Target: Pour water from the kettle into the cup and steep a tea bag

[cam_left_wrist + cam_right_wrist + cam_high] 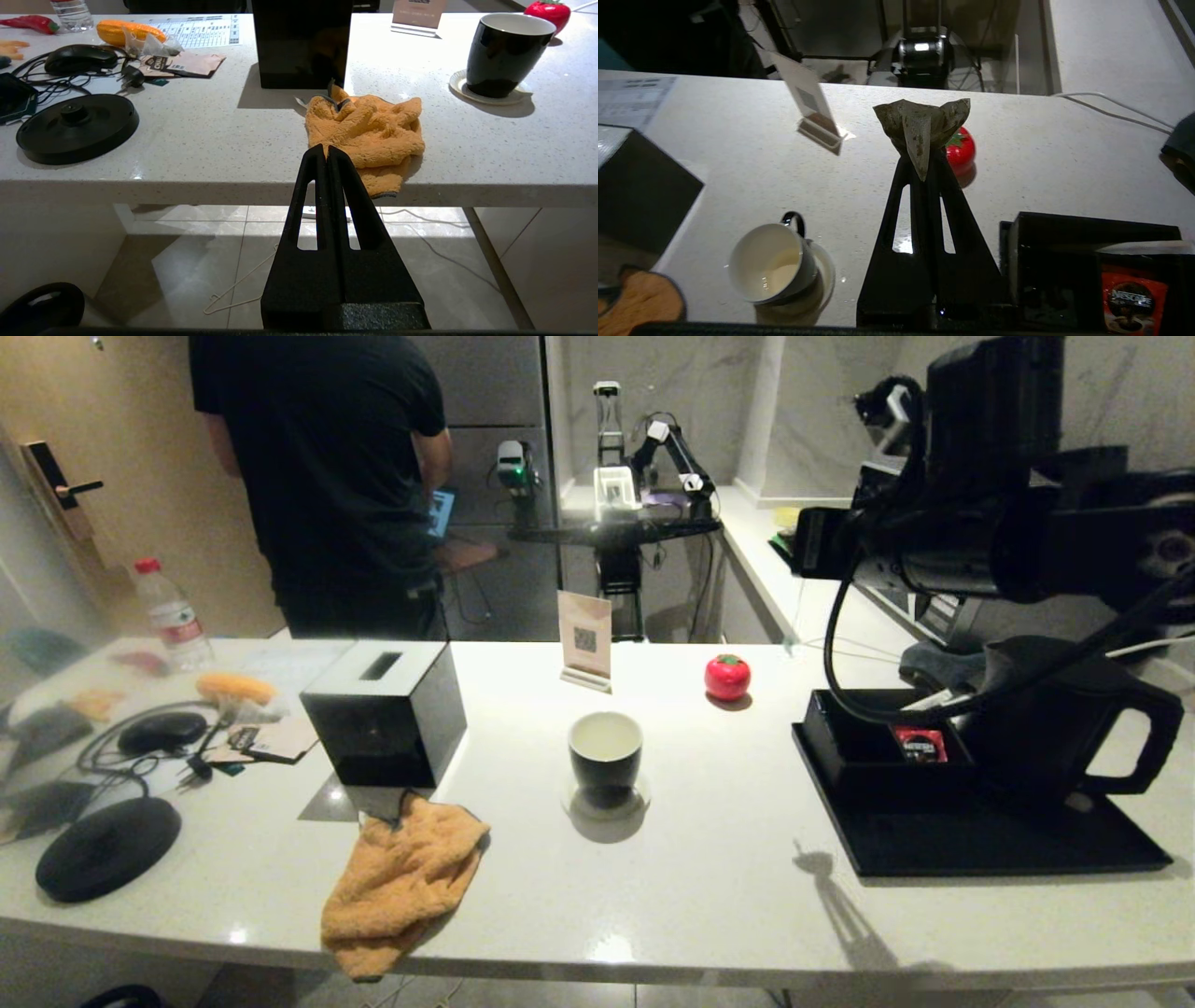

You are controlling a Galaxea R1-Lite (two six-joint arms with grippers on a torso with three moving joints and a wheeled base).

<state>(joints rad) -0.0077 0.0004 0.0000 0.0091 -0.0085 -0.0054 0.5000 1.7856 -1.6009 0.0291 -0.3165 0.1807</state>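
Holding a tea bag (920, 130) pinched at my right gripper (924, 161) tips, so the next move turns on where the cup (605, 756) lies from that gripper

Head view: right arm is raised high on the right side, over the black tray (980, 845) w/ the kettle (1055, 728). Gripper tips themselves aren't clear here, hidden behind the arm's bulk. Cup stands on its coaster near mid-counter, well apart from the arm, off to its left and lower. Kettle sits almost under the arm, handle pointing away to the right. Red tomato toy (727, 677) is between cup and tray, further back. A person stands beyond the counter, back-left

Left wrist view: left gripper (327, 151) is clenched on nothing, parked just above the counter edge, pointing at the orange cloth (369, 133). Cup is ahead and to its right, on the counter; this arm is nearer by reach but idle

Right wrist view: jaws closed on the bag, which stands up past the tips, folded and wrinkled. Cup lies on the gripper's left and closer to the wrist than the tips are, mouth open upward, a little liquid in the bottom, prob. water (777, 275). My read: bag must travel left and back, then down into the mouth
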